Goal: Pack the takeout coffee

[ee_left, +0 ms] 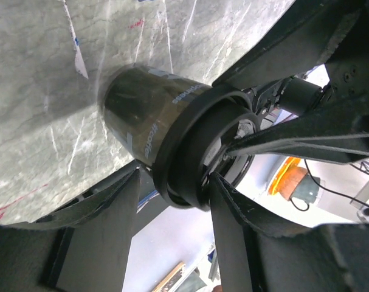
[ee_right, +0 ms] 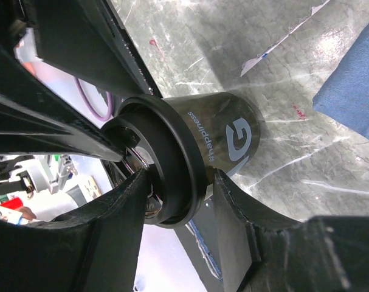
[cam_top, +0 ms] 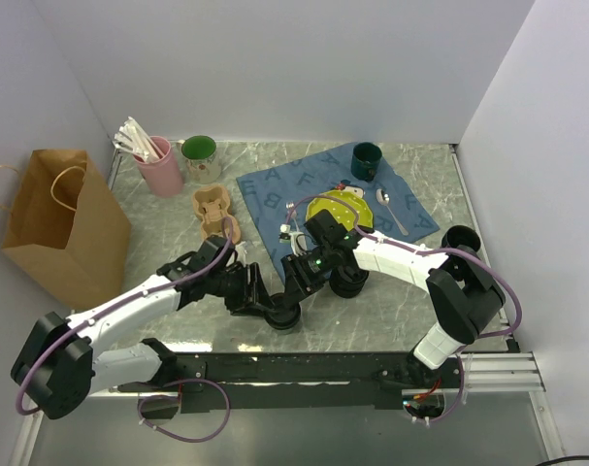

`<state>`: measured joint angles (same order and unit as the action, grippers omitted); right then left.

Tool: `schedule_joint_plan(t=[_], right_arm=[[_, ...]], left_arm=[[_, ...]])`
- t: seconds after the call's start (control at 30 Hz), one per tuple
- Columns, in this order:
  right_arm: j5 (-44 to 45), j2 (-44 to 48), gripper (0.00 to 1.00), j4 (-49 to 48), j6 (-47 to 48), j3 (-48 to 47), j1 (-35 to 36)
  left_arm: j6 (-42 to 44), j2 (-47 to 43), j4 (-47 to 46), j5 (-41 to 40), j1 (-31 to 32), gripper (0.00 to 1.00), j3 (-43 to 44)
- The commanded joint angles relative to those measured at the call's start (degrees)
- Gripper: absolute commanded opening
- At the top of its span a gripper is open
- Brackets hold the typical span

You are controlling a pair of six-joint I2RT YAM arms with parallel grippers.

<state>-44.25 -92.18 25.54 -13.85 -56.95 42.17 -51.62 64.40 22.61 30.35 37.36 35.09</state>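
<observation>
The left gripper [ee_left: 175, 176] is seen closest, its two dark fingers [ee_left: 233, 231] part open at the near rim of the black lid [ee_left: 193, 152] of a takeout coffee cup [ee_left: 141, 112]. The same lid is pinched from the opposite side by the right gripper [ee_right: 178, 182], so both grippers are at the lid at once. The cup's base is set on the marble table [cam_top: 401, 311], near the middle and towards the near edge. It is kept apart from a blue cloth [cam_top: 275, 189] spread farther back. A dark green mug [cam_top: 366, 160] is placed at the cloth's far end, and a spoon [cam_top: 386, 204] is laid nearer on its right side. A tan cup carrier [cam_top: 214, 212] is found just left of the cloth, and a brown paper bag [cam_top: 56, 223] is stood open at the left edge.
</observation>
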Motion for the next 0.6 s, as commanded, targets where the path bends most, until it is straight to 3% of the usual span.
schedule_joint_plan(t=[0.0, 0.37, 0.57], right_arm=[[11.29, -1.86, 0.51, 1.18, 3.48, 1.40, 0.54], [11.55, -1.34, 0.52, 1.44, 1.98, -0.09, 0.63], [12.52, -0.20, 0.61, 3.90, 0.49, -2.64, 0.45]], left_arm=[[-2.79, 0.90, -6.70, 3.31, 0.43, 0.55, -1.87], [-3.14, 3.45, -3.99, -1.51, 2.97, 0.50, -2.22], [-2.17, 6.08, 1.12, -5.47, 3.42, 0.47, -0.99]])
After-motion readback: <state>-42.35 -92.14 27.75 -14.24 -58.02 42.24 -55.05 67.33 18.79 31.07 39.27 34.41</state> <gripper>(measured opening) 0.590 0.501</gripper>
